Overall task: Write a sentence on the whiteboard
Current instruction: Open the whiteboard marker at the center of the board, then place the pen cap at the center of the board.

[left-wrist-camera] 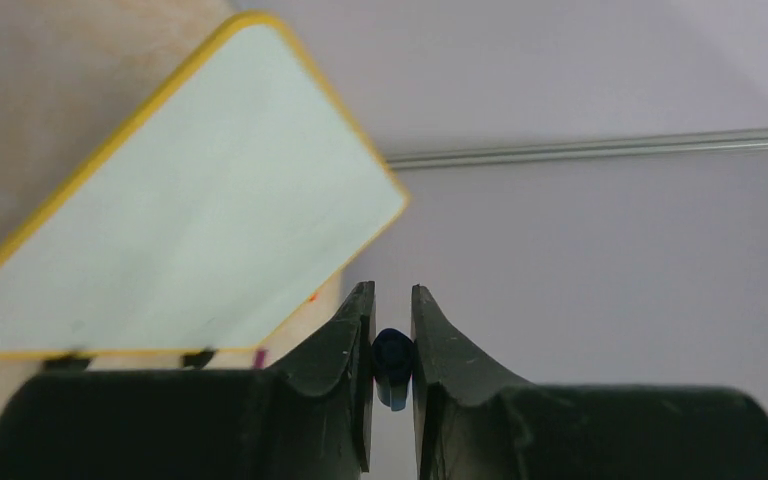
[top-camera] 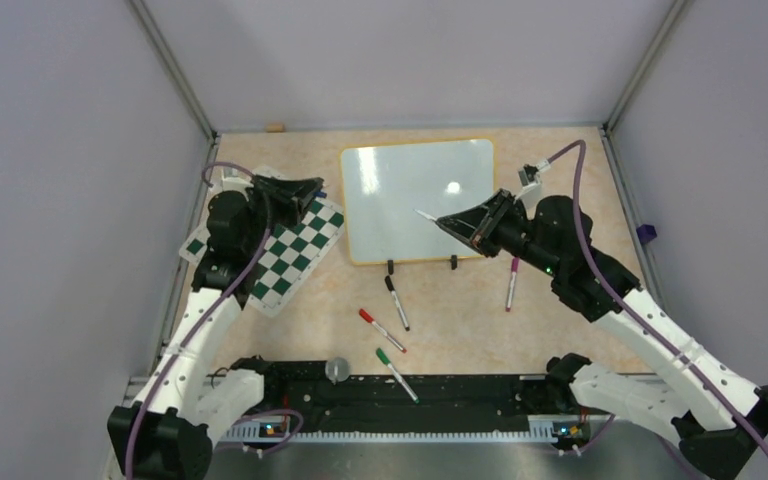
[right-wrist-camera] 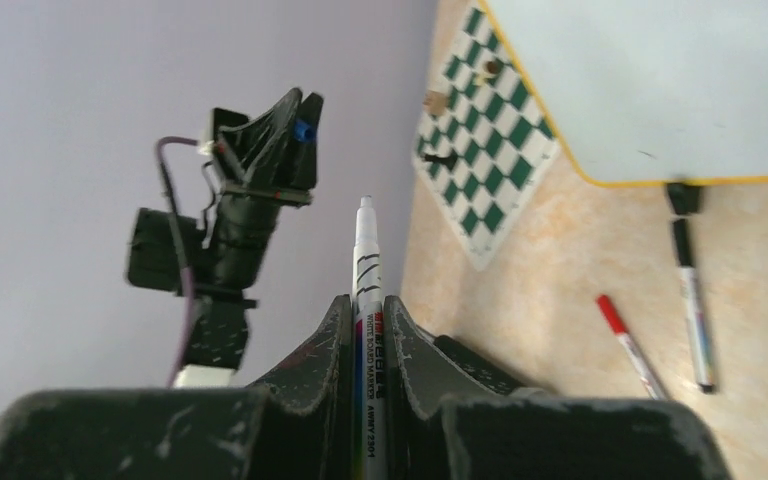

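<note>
Now, nearest to the arm bases I see a green marker (top-camera: 397,374), a red marker (top-camera: 381,330) and a black marker (top-camera: 397,303) lying loose on the table (top-camera: 560,170), with a purple marker (top-camera: 511,284) more to the right. I leave all of them alone.

A little further, the right gripper (right-wrist-camera: 367,305) is closed on the barrel of the pen (right-wrist-camera: 365,240). Its bare tip points sideways toward the other arm, in the air over the right part of the board. The left gripper (left-wrist-camera: 392,300) is clamped on a small blue cap (left-wrist-camera: 392,362) and hovers above the chess mat (top-camera: 295,250), just beside the board's left edge.

Beyond them the whiteboard (top-camera: 390,195) lies flat on the far middle of the table, its two clips on the near edge. I can find no lettering on it, so I judge that the sentence is not yet begun.

To do this step well, I would first turn the right wrist until the tip looks down. Then I would carry it to the upper left of the board, so that all words fit. I would lower it slowly and press only lightly, because the board seems to lie loose and may slide. The left arm should keep away from the writing path.
</note>
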